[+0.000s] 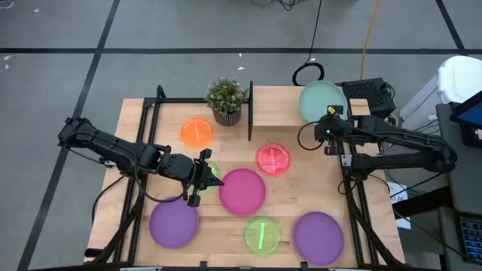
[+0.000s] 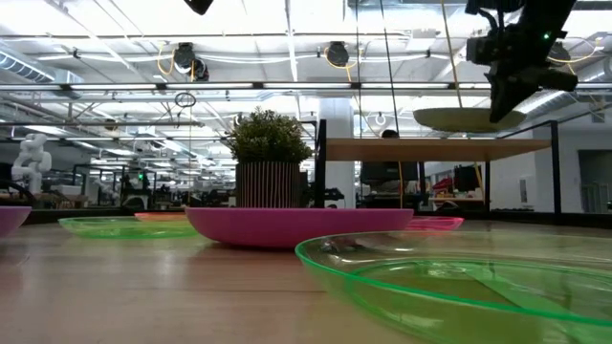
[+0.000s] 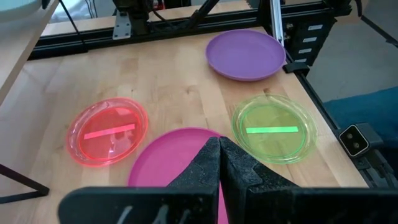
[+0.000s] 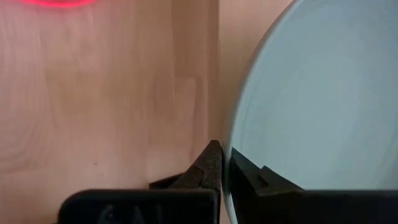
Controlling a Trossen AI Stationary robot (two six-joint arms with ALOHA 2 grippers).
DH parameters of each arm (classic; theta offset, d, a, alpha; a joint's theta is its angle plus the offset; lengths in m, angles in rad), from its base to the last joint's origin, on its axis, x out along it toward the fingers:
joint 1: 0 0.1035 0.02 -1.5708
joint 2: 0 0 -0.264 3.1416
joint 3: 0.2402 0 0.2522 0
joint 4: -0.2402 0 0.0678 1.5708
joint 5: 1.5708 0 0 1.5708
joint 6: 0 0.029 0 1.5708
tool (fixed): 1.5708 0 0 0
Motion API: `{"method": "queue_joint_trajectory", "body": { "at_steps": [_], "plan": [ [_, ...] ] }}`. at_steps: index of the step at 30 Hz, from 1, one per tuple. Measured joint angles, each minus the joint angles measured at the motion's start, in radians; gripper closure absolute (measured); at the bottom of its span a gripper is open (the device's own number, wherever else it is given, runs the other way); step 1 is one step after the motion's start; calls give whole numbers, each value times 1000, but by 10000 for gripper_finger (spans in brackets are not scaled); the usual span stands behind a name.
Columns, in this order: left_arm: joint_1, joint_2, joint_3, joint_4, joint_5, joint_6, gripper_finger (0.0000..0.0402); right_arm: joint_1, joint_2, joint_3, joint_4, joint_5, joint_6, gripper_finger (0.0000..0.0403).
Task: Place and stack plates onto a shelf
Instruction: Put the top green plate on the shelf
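My right gripper (image 1: 331, 124) is shut on the teal plate (image 1: 321, 100), which hangs just above the light-wood shelf (image 2: 435, 148) right of the black upright edge (image 1: 250, 111). My left gripper (image 1: 197, 178) is shut and empty, raised over the table between a half-hidden lime green plate (image 1: 214, 171) and the magenta plate (image 1: 242, 190). In the left wrist view its fingers (image 3: 211, 163) point over the magenta plate (image 3: 168, 162). Flat on the tabletop lie two purple plates (image 1: 173, 223) (image 1: 318, 237), a second lime green plate (image 1: 262, 234), the pink-red plate (image 1: 273, 159) and the orange plate (image 1: 197, 132). My right gripper pinches the teal plate's rim (image 4: 229, 146) between its two fingers, on the side of the plate facing the table's near edge. The fingers come from above, slanting down. The plate (image 2: 469, 118) is lifted clear of the shelf and sits about level.
A potted green plant (image 1: 226, 99) stands just left of the shelf's upright. Black frame rails (image 1: 151, 113) run along the table's left side and right edge (image 1: 348, 188). A black box with cables (image 1: 370, 94) sits beyond the shelf's right end.
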Motion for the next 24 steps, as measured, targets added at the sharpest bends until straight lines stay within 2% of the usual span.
{"method": "queue_joint_trajectory", "body": {
  "at_steps": [8,24],
  "plan": [
    [0,0,0,0,0,1,398,-55,0,-23,12,-51,-31,403],
    [0,0,0,0,0,1,398,-90,0,-23,41,-52,-58,389]
  ]
}}
